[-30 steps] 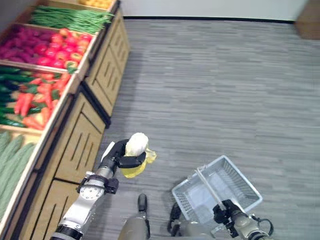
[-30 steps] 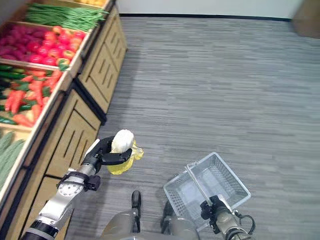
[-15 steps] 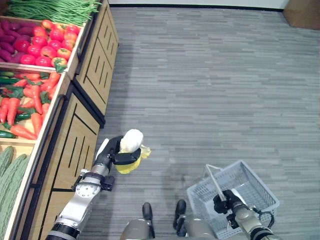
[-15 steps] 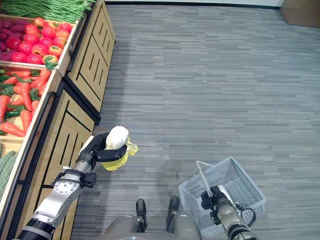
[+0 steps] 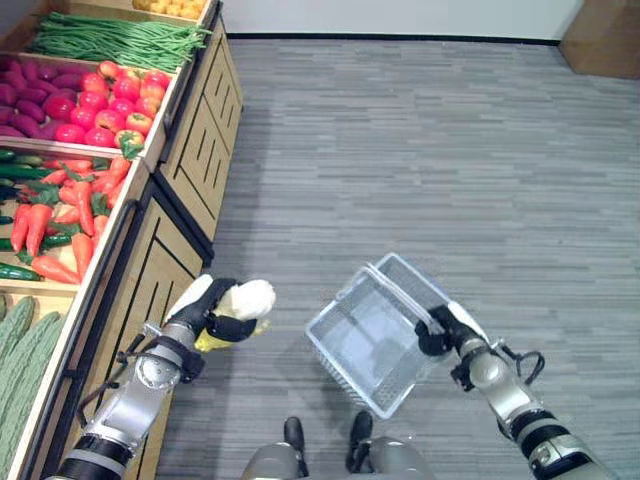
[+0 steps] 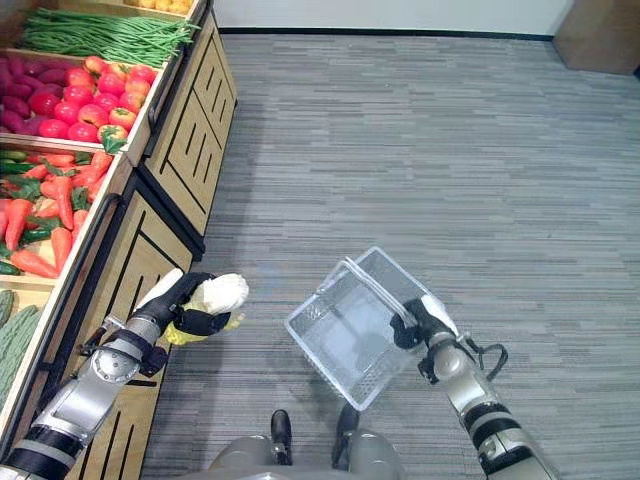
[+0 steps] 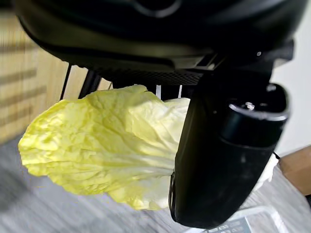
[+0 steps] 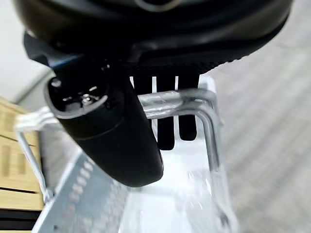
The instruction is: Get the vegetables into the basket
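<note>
Cabbage, pale yellow-white leafy head point(image 5: 238, 303), soft, light, bruisable: left robot hand point(image 5: 205, 311) wraps its body at lower left; right robot hand point(image 5: 443, 329) clasps grey plastic basket point(image 5: 365, 335) by its handle.

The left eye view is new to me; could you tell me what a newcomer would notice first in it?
The eye goes first to the pale yellow cabbage gripped in the left hand, beside the wooden produce stand. Next comes the light plastic basket, raised off the grey floor by its handle in the right hand and tipped toward the cabbage. To the left, the stand's bins show bright red tomatoes and carrots.
</note>
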